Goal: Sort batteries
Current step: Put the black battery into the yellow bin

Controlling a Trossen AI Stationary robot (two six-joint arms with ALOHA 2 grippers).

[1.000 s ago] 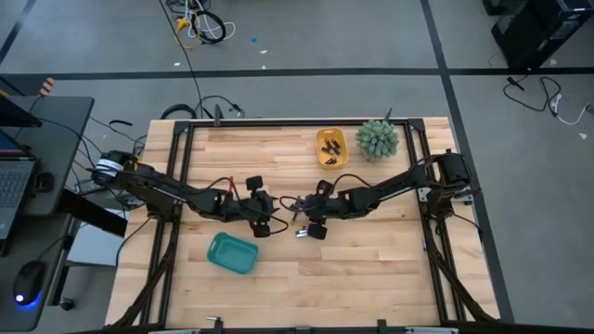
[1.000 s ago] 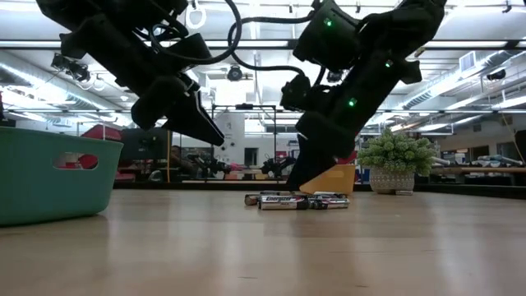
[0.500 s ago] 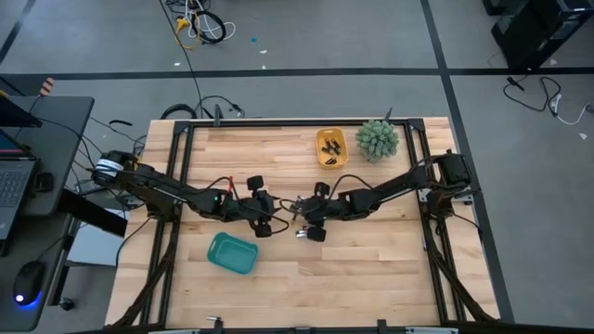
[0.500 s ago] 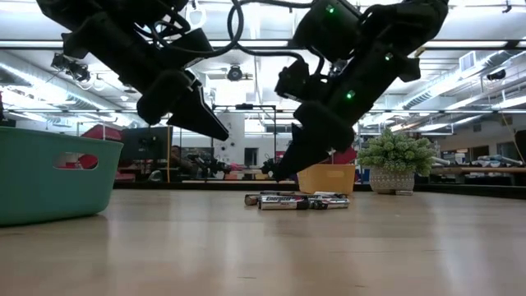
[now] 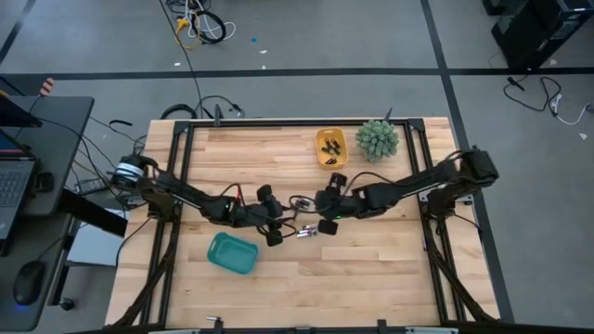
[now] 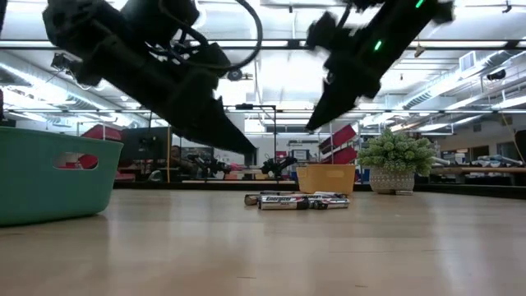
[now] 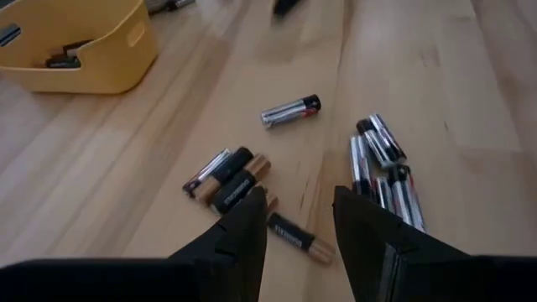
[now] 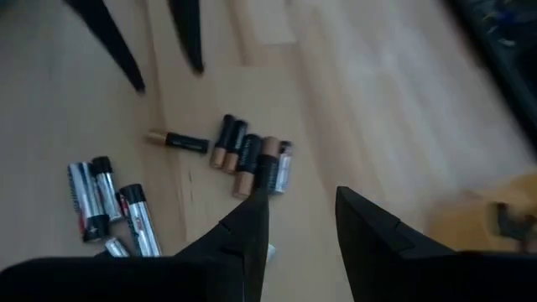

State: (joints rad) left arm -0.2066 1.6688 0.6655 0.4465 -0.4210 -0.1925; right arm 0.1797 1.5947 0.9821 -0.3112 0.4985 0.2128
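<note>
Room: workshop with ceiling strip lights behind a wooden table (image 5: pixel 371 269).
Batteries (image 6: pixel 296 200): loose cluster at mid-table, between both grippers; one label reads "Energizer".
Left gripper (image 5: pixel 281 227): above the cluster, fingers apart, empty.
Right gripper (image 5: pixel 314 215): above it, fingers apart, empty.
Yellow tray (image 5: pixel 331 147): far side, holds dark cells.
Teal tray (image 5: pixel 232 253): near left.

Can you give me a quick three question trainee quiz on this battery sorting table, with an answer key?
1. True or false: the left claw grips a battery.
2. Which bin already holds batteries: A) yellow bin, B) teal bin?
3. Fill in: the loose batteries lie on the ____.

Key: 1 false, both it and the right claw hang open and empty above the pile. 2 A. 3 table.
</note>
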